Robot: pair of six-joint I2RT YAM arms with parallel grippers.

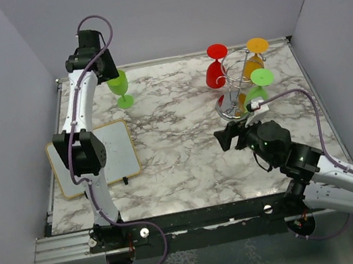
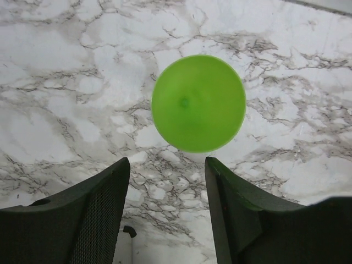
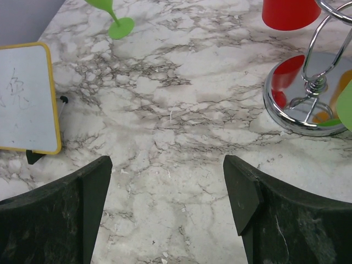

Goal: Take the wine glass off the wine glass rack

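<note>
The silver wire wine glass rack (image 1: 236, 88) stands at the back right, with a red (image 1: 215, 75), an orange (image 1: 253, 64) and a green glass (image 1: 254, 96) hanging upside down on it. Another green wine glass (image 1: 119, 87) stands upright on the marble at the back left. My left gripper (image 1: 112, 75) is open just above it; the left wrist view shows the glass as a green disc (image 2: 198, 103) beyond my open left gripper (image 2: 168, 162). My right gripper (image 1: 227, 138) is open and empty, raised in front of the rack. The right wrist view (image 3: 165, 159) shows the rack's base (image 3: 297, 118).
A yellow-framed whiteboard (image 1: 92, 159) lies on the left side of the table, with a small black piece (image 1: 125, 180) at its front edge; it also shows in the right wrist view (image 3: 25, 99). Grey walls close in the table on three sides.
</note>
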